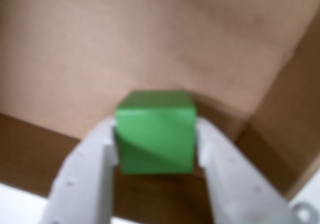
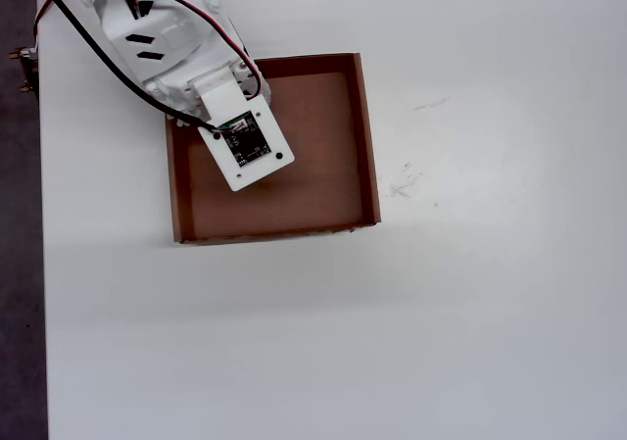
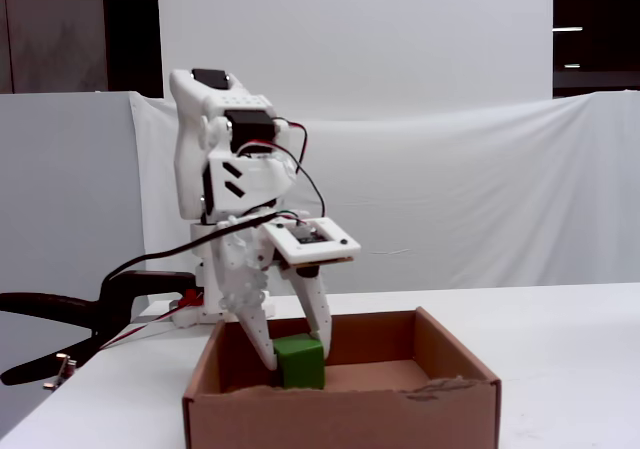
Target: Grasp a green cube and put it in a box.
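Placing step: gripper clamped on green cube, inside box, prob. near floor. Next: open fingers, lift clear.

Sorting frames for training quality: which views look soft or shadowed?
Wrist view: soft all over, green cube and gripper blurred, a diagonal shadow crossing the cube. Overhead view: sharp, evenly lit, box edges crisp. Fixed view: sharp, dark background corners.

White table lies bare, faint scuff marks near its middle. In the fixed view, a white backdrop hangs behind, black clamp at left.
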`<state>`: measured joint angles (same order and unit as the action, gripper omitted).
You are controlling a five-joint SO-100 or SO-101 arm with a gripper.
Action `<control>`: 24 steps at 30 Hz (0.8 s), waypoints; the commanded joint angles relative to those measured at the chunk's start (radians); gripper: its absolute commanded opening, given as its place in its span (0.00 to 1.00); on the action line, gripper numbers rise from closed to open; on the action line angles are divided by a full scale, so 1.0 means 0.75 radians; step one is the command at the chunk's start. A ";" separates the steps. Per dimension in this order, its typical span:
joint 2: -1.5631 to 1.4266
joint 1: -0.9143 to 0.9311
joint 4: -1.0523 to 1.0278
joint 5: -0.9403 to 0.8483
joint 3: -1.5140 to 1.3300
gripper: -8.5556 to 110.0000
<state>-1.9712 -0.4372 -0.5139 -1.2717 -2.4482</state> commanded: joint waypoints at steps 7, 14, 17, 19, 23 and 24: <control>-0.016 -0.016 0.039 -0.016 -0.022 0.25; -0.055 0.002 -0.090 -0.010 0.082 0.25; -0.092 0.010 -0.164 -0.004 0.157 0.25; -0.127 0.020 -0.215 0.000 0.196 0.25; -0.237 0.055 -0.329 0.000 0.219 0.25; -0.276 0.067 -0.366 0.000 0.217 0.25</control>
<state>-2.0877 -0.4034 -0.7348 -1.2717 -2.3378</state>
